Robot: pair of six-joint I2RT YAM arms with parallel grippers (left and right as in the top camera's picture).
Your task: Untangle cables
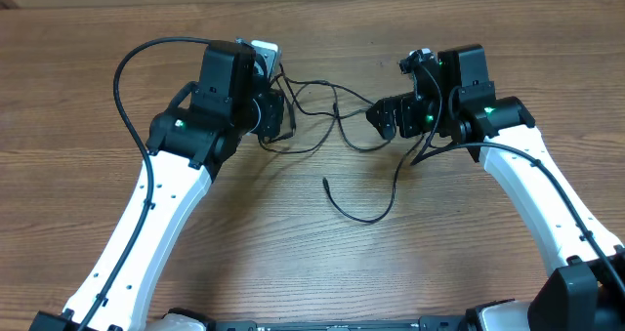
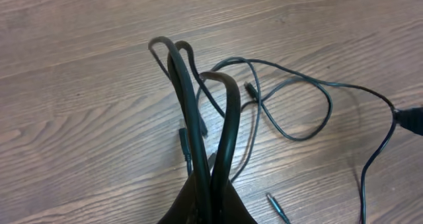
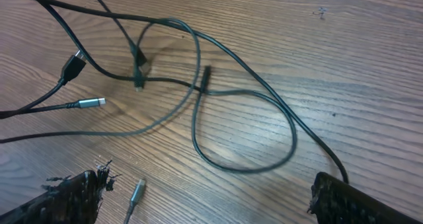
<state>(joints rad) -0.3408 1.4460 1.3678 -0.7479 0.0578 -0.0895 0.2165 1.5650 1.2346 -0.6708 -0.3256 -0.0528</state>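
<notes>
The cables (image 1: 332,116) are thin black cords, tangled on the wooden table between my two grippers. One loose strand (image 1: 356,204) curls toward the front. My left gripper (image 1: 275,116) is shut on a bunch of folded cable loops (image 2: 192,92), which stick out past its fingertips (image 2: 213,194). My right gripper (image 1: 386,116) is open, with its fingers wide apart (image 3: 211,204) well above the table. A cable loop (image 3: 244,135) lies ahead of them, and one strand runs past the right finger. Small plugs (image 3: 92,103) lie at the strand ends.
A white block-shaped camera mount sits on my left gripper. A silver plug (image 3: 137,189) lies near my right gripper's left finger. Another plug tip (image 2: 277,207) lies right of the left gripper. Bare wooden table (image 1: 322,272) extends toward the front.
</notes>
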